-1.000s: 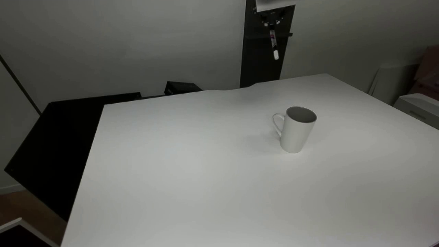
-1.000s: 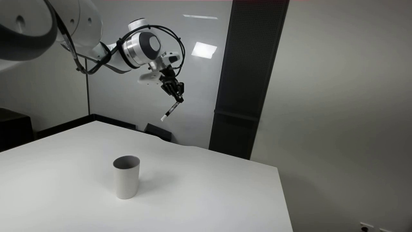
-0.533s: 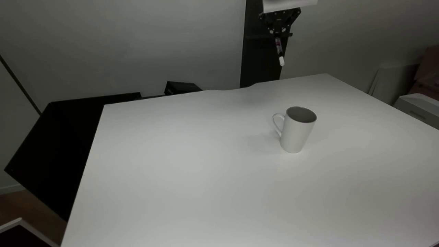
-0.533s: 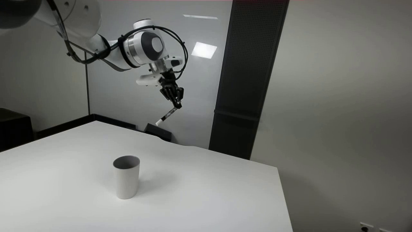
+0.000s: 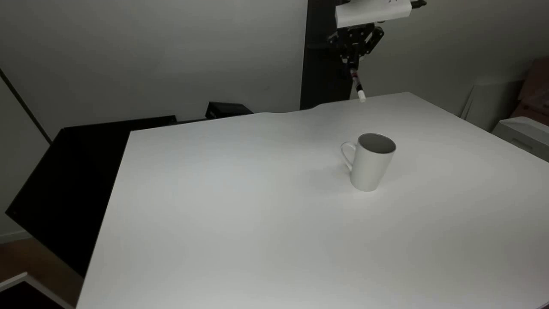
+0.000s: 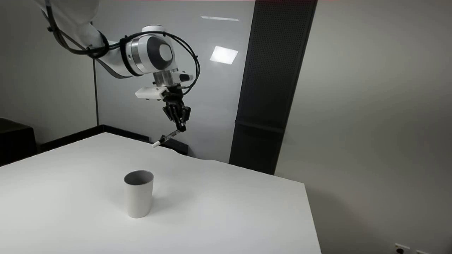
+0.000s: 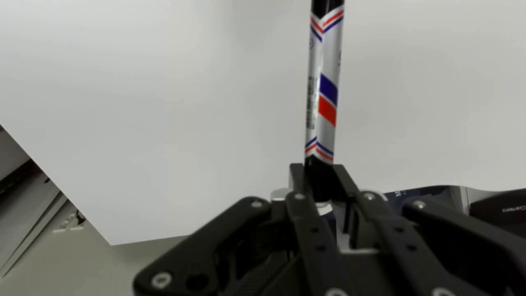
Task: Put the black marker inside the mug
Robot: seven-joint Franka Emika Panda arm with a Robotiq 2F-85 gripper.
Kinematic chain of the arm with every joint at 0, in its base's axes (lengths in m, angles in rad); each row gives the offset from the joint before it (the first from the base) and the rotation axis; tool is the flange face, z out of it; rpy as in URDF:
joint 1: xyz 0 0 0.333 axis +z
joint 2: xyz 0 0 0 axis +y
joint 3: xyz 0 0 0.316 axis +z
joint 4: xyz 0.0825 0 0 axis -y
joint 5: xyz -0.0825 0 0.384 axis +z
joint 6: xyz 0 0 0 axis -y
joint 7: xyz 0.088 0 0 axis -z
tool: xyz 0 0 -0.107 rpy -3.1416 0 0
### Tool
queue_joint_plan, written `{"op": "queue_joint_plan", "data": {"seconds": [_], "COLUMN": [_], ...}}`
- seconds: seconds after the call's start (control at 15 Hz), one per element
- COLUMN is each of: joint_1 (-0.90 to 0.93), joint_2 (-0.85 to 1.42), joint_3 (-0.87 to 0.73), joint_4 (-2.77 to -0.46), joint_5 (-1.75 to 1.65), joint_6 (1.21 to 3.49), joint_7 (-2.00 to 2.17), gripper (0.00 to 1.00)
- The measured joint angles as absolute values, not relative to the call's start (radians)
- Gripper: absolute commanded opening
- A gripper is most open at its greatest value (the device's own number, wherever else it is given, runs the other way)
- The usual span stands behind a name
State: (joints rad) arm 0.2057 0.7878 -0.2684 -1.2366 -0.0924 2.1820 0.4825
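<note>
The black marker has a whitish striped barrel, black sections and a white tip. It shows in both exterior views (image 5: 357, 81) (image 6: 169, 135) and in the wrist view (image 7: 324, 90). My gripper (image 7: 318, 174) is shut on the marker's black end; it also shows in both exterior views (image 5: 353, 64) (image 6: 181, 127). The marker sticks out tilted, its white tip down and toward the mug's side. The white mug (image 5: 371, 169) (image 6: 138, 199) stands upright on the table. Marker and gripper are above the mug's rim height and apart from it. The mug is out of the wrist view.
The white table (image 5: 223, 206) (image 6: 226, 211) carries the mug. A dark box (image 5: 227, 109) (image 6: 174, 145) sits behind the table's back edge. A black surface (image 5: 60, 180) lies beside the table. A tall dark panel (image 6: 272, 88) stands at the back wall.
My gripper has come down with the marker and moved nearer the mug. In an exterior view the marker now lies closer to horizontal. The mug has not moved.
</note>
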Motion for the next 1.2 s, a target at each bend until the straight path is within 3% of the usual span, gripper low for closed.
{"op": "queue_joint_plan", "data": {"seconds": [0.6, 1.2], "joint_1": [0.207, 0.274], "joint_2": [0.581, 0.471], "joint_3": [-0.252, -0.272], "joint_4": [-1.601, -1.880], "joint_5": [-0.198, -0.428], "joint_6": [2.263, 2.633], "joint_7": [0.495, 0.717], "gripper": [0.07, 0.07]}}
